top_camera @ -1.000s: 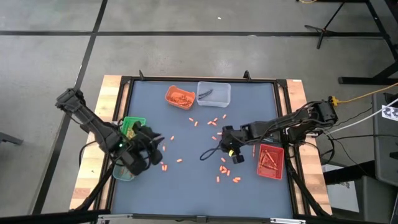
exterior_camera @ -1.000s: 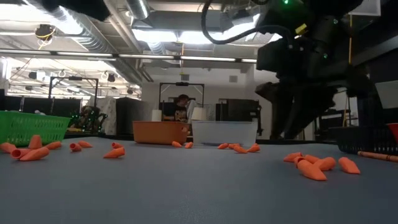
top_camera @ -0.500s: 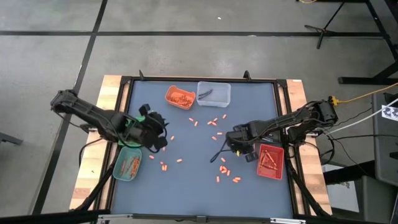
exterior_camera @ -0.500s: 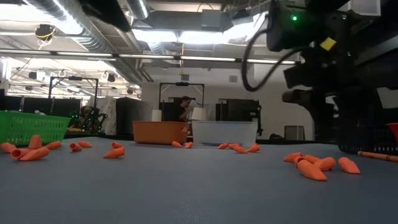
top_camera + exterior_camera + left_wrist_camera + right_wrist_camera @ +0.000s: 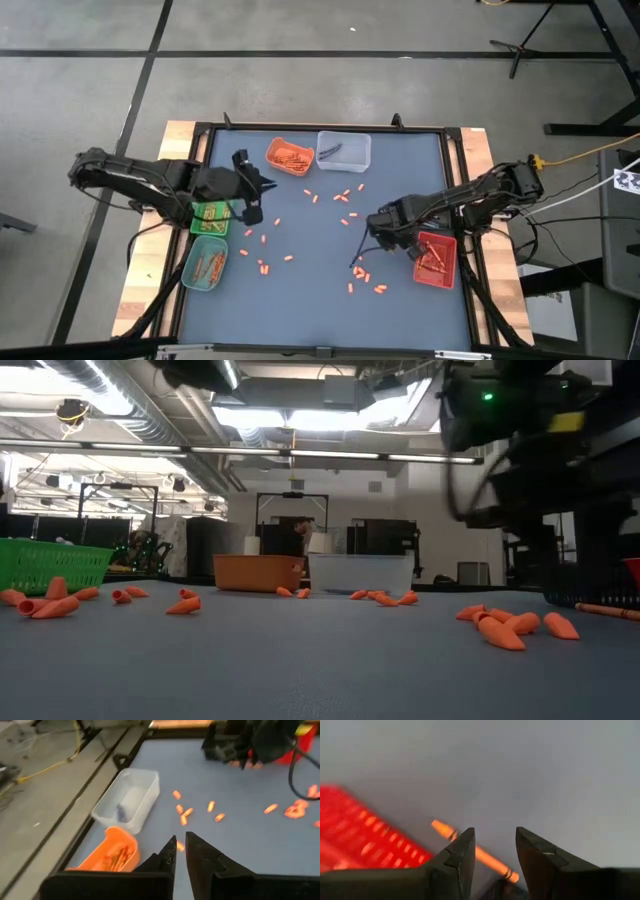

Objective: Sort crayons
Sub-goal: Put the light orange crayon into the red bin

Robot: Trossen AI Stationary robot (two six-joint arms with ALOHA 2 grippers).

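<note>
We see the blue-grey desk [image 5: 300,300] from above with crayons [image 5: 345,195] scattered over its middle, most of them short orange pieces, and a second cluster [image 5: 360,272] lying nearer the front edge by the right arm.

The left gripper [image 5: 252,200] hangs above the desk's left side, just beside the green basket [image 5: 208,218]. In its wrist view the two fingers [image 5: 197,851] stand close together with only a narrow gap between them, and we see nothing gripped there. Beyond them lie the orange tray [image 5: 112,857], holding orange sticks, and the clear tray [image 5: 131,795] with a dark stick inside; loose orange pieces [image 5: 184,812] lie past them on the desk.

The right gripper [image 5: 378,226] sits at the inner edge of the red basket [image 5: 437,258], which holds several orange sticks. Its fingers [image 5: 457,855] stand apart in the wrist view, and an orange crayon [image 5: 470,851] lies on the desk beneath and between them, passing behind one finger; we cannot tell whether it touches either finger.

A teal bowl [image 5: 204,268] with orange sticks stands at the desk's front left. In the low view, orange pieces [image 5: 515,626] lie in the foreground and a person shows far behind the trays.
</note>
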